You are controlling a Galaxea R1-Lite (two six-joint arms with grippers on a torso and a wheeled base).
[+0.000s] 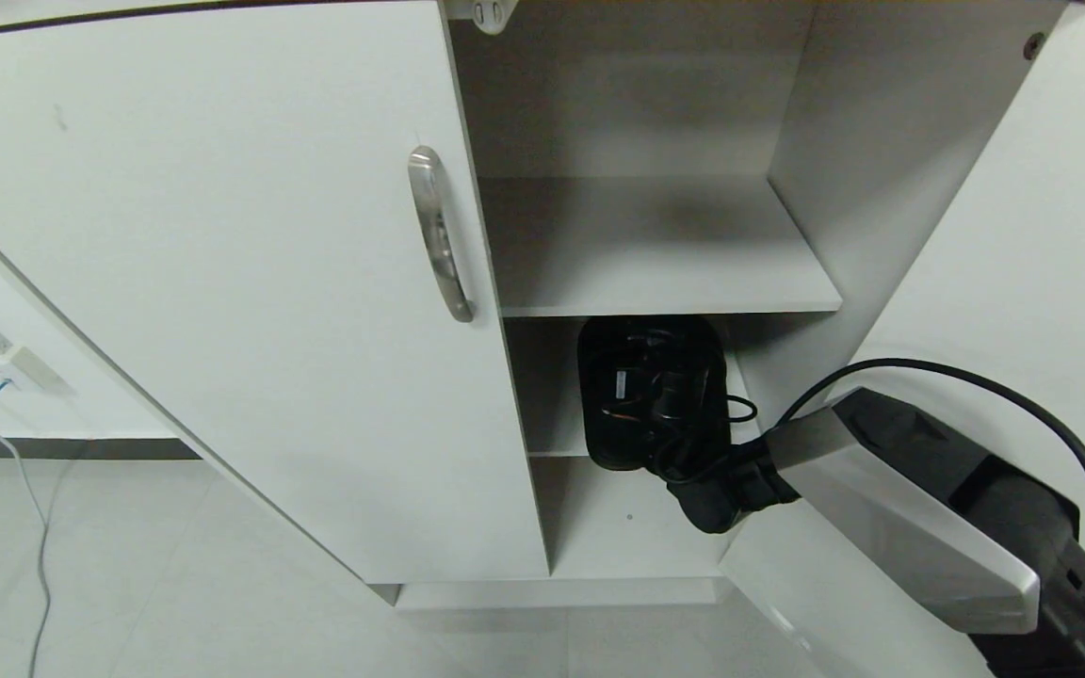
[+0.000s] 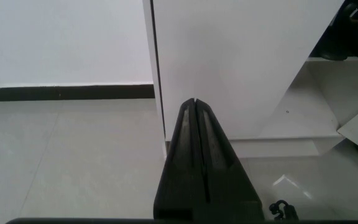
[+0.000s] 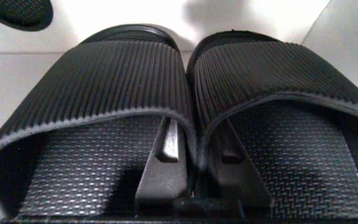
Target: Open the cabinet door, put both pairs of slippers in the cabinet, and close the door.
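White cabinet (image 1: 867, 141) panels take up most of the head view. The left door (image 1: 222, 282) is closed and carries a curved metal handle (image 1: 439, 235). The right door (image 1: 1051, 245) is swung wide open. Inside, the upper shelf (image 1: 646, 250) is bare. The right arm (image 1: 882, 508) slants in from the right, its black wrist pushed into the compartment just under that shelf and above the cabinet's bottom board (image 1: 618, 527). From here the wrist hides whatever the claw carries. A thin cable (image 1: 34, 537) trails over the tiled floor (image 1: 175, 584) to the left of the cabinet.

In the left wrist view, the left claw (image 2: 195, 155) has its two fingers pressed flat together with nothing between them. It is low over the floor, in front of the closed door (image 2: 229, 62) and near its bottom corner. A dark skirting strip (image 2: 67, 92) runs along the wall beside the cabinet.

In the right wrist view, the right claw (image 3: 196, 155) pinches a pair of slippers (image 3: 110, 93), black and ribbed, lying side by side. One finger is tucked under each strap, and they squeeze the two touching inner walls together. The pair is inside the cabinet, toes toward the white back wall. Part of another black slipper (image 3: 14, 12) shows just beside them, farther in.
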